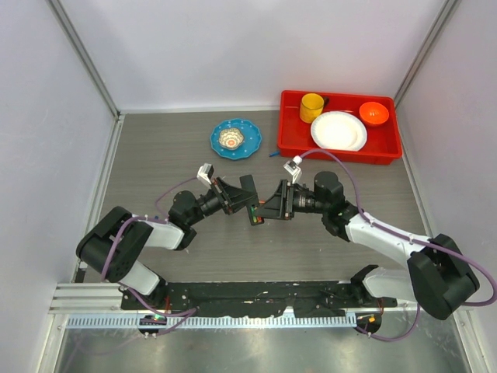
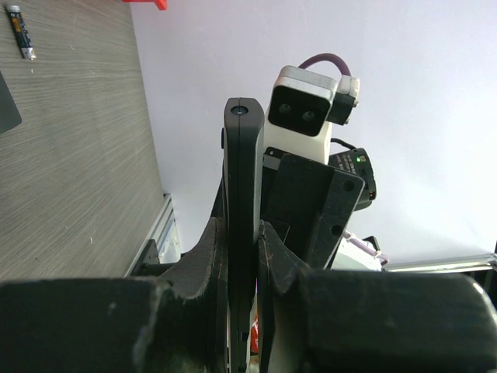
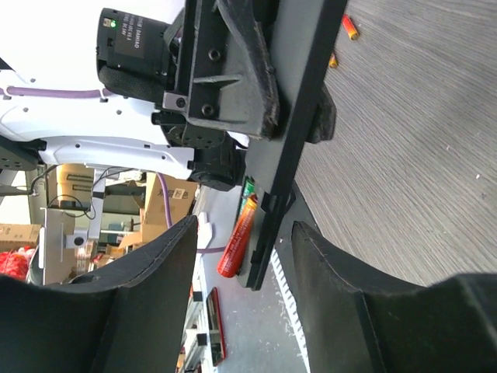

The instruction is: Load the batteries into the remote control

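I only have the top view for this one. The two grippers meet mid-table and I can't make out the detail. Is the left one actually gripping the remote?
Observer: Yes. The left wrist view shows the left gripper shut on the remote, which is held edge-on between the fingers.
Operator: Anything loaded yet?
Observer: In the right wrist view, one orange-red battery lies along the remote's open side. I can't tell whether it's seated.
Operator: And the other arm?
Observer: The right gripper is open, with its fingers on either side of the remote's end.

Matt black plastic remote control (image 2: 239, 194)
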You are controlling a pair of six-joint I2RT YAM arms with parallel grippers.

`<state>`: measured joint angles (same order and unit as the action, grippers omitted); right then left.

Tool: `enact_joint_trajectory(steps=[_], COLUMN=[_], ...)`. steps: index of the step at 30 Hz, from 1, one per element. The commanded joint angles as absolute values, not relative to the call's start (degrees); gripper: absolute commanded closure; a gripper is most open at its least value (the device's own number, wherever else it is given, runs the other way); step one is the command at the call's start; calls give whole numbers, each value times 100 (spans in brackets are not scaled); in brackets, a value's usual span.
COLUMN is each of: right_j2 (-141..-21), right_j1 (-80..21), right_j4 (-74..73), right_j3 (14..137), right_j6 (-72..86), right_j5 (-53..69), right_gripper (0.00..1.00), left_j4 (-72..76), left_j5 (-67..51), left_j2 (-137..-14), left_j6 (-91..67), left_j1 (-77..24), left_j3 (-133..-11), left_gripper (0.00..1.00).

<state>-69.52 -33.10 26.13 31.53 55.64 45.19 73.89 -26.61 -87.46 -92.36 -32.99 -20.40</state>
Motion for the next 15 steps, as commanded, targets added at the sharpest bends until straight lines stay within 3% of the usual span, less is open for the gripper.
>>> enact_joint_trajectory(steps=[1,15], right_j2=[-6961,-7075], right_j1=[-3296,-3287], right_j4=[2830,3058], right_j3=[3076,2988], right_j6=[5502,5616], right_j5=[4649,4649], right_gripper=[44,50], left_j4=[8859,8859], left_j5=[-2637,-2637], left_j2=[-8517,-8473], left_j6=[-9132,-9149], left_j1=[-3322,-3322], left_j3=[-2074,-2048], left_gripper=[100,100])
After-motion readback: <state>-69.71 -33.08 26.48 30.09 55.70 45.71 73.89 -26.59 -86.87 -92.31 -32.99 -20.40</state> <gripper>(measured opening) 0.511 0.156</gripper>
